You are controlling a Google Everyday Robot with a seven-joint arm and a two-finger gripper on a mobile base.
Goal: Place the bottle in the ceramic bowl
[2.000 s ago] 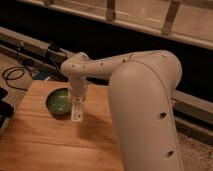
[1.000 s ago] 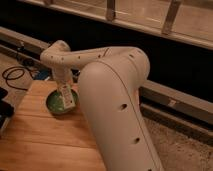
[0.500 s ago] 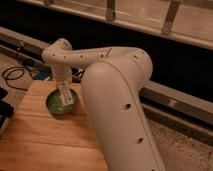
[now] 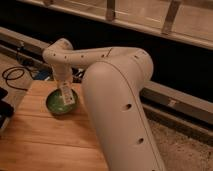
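The green ceramic bowl (image 4: 59,104) sits on the wooden table (image 4: 45,140) near its far left corner. The bottle (image 4: 66,95), with a pale label, is upright over the bowl's right half, its lower end at or just inside the bowl. My gripper (image 4: 65,86) is directly above the bowl at the end of the white arm (image 4: 100,60), letting go of the bottle. The bottle's cap is hidden by the gripper.
My large white arm body (image 4: 120,115) fills the middle and right of the view and hides the table's right side. Black cables (image 4: 12,77) lie on the floor at the left. A dark object (image 4: 4,107) sits at the table's left edge.
The arm swung the bottle left from beside the bowl to over it, rising slightly overall. The bowl has not moved.
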